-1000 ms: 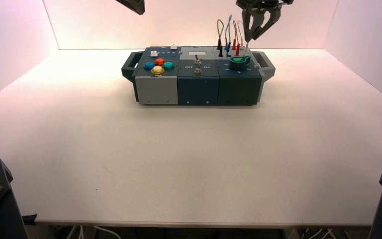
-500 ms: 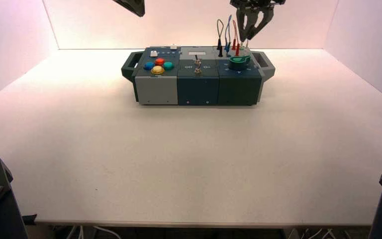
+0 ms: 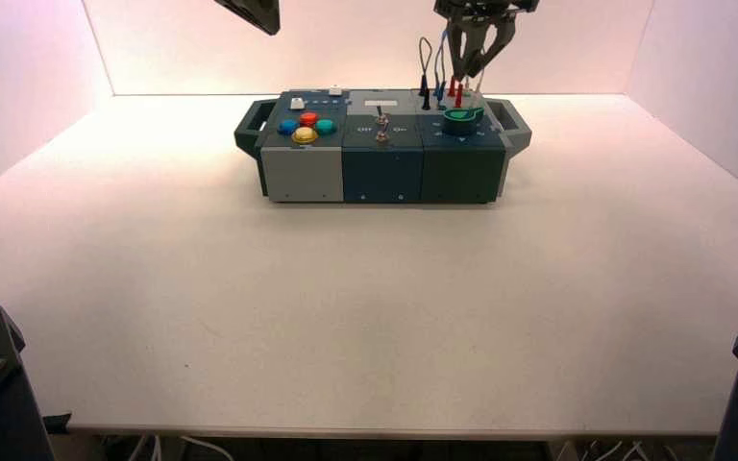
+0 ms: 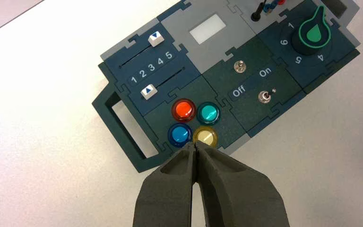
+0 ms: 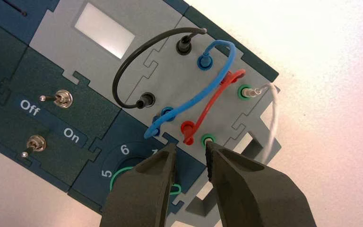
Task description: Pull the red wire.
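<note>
Our open right black two-fingered gripper (image 3: pixel 473 77) has shifted left above the box's back right, now lining up with the thin arched red wire (image 5: pixel 211 106), still plugged in between the looped blue and white wires; our left black two-fingered gripper (image 4: pixel 194 144), closed, waits over the box's left end.

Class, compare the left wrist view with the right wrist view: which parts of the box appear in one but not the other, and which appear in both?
Only the left wrist view: two white-capped sliders, the blue button and the yellow button.

Only the right wrist view: the red wire and the white wire, both arched over their sockets.

Both: the pale blank panel, two metal toggle switches with Off and On lettering, the green-marked knob and the green button.
</note>
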Robot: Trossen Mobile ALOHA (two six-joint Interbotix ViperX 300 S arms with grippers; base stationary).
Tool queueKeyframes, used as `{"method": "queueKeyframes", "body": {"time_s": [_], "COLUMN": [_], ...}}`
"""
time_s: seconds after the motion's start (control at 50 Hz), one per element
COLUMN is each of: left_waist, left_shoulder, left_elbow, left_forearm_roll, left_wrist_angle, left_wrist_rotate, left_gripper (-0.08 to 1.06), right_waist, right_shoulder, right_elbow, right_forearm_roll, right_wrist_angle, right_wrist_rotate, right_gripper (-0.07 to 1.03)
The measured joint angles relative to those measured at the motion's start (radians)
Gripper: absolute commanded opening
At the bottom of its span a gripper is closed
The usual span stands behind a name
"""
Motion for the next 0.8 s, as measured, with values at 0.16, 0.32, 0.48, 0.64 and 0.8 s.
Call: {"method": "queueKeyframes", "body": {"time_s": [0.16,0.32,0.48,0.64,0.8], "left_waist": [0.000,0.000,0.000,0.000,0.000], "left_shoulder": [0.000,-0.002,0.000,0.000,0.000], "left_elbow": [0.000,0.000,0.000,0.000,0.000], "left_forearm_roll": [0.000,0.000,0.002,0.000,0.002], "left_wrist_angle": [0.002,0.003,0.005,0.005,0.003], "left_wrist_rotate": [0.000,0.000,0.000,0.000,0.000], "left_gripper": [-0.03,-0.03,-0.03,-0.03,-0.03], "right_waist": [0.000,0.002,0.005,0.011,0.011], "right_shoulder": [0.029,0.048,0.057,0.069,0.081], "right_elbow": [-0.021,-0.025,-0.028,-0.028,-0.035], "right_forearm_roll": [-0.002,-0.021,-0.028,-0.028,-0.029], "right_wrist_angle": [0.006,0.008,0.009,0.011,0.012], "right_wrist_rotate": [0.000,0.000,0.002,0.000,0.000], "right_gripper": [0.36,0.36,0.36,0.36,0.36]}}
